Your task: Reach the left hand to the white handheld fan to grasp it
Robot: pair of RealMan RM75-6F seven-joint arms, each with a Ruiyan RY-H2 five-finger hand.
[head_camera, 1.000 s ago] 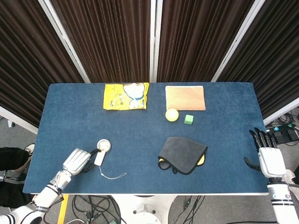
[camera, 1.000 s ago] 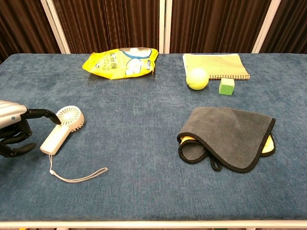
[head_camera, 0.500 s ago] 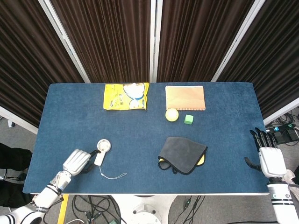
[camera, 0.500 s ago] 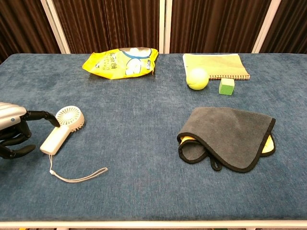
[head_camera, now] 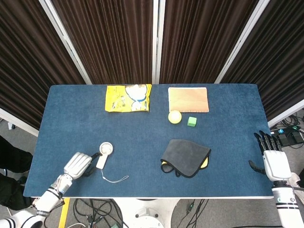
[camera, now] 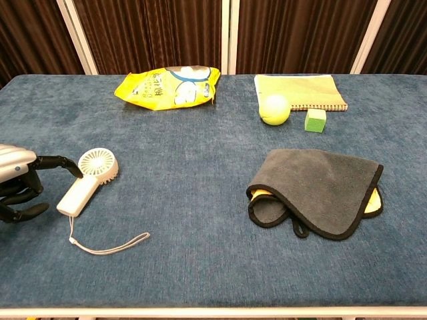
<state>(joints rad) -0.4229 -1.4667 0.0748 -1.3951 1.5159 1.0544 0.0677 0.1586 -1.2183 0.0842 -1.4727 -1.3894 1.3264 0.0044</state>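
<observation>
Lying lower left of counter [head_camera: 71,102]: fan [head_camera: 103,153], head up-frame, cord trailing down-right. Resting just left of fan: left hand [head_camera: 78,164], fingers [camera: 57,162] together, curling toward handle, holding nothing. Hanging off lower right edge: right hand [head_camera: 272,159], fingers apart, holding nothing.

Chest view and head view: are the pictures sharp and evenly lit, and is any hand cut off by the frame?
Chest view: sharp, soft even light, faint shadows under the fan and cloth; the left hand is cut by the left edge, the right hand is outside the frame. Head view: sharp, no glare on the table; both hands show, the right hand off the table's right edge.
</observation>
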